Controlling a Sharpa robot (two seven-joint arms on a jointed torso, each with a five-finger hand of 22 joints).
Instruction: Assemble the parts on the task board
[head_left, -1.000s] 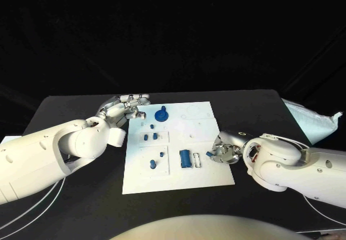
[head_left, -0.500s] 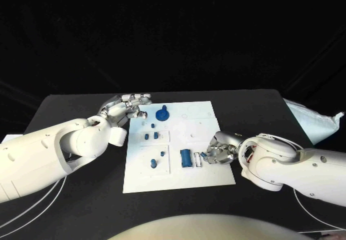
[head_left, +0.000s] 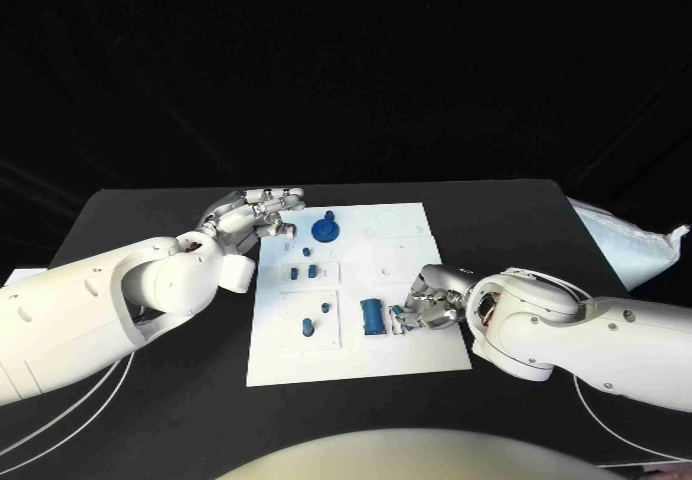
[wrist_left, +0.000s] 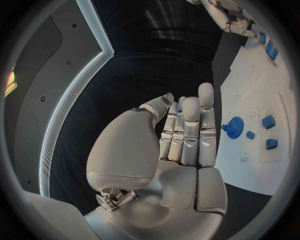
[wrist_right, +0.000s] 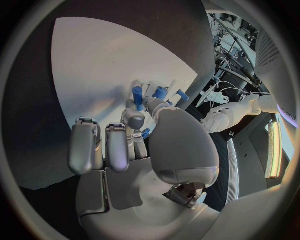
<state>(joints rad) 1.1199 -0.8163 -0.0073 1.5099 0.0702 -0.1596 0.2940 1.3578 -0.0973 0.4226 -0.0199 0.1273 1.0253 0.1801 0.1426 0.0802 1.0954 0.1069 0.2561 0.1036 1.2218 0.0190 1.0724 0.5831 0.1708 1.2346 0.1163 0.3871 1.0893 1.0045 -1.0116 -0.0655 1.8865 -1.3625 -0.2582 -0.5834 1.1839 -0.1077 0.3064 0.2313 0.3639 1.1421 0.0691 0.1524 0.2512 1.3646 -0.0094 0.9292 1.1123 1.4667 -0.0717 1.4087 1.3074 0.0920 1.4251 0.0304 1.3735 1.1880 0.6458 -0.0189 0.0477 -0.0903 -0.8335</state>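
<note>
R hand (head_left: 433, 300) pinches small blue part (wrist_right: 145, 133) over task board (head_left: 404, 350); L hand (head_left: 257, 213) fingers together, empty. No legible writing.

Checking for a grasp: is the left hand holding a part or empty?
Empty: the left hand shows straight fingers with nothing between them.

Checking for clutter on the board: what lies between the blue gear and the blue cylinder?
In the head view, only bare white board lies between the gear and the cylinder.

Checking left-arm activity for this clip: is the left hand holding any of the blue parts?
No. In the left wrist view the left hand has its fingers straight and together with nothing in them, apart from the blue gear on the task board.
</note>
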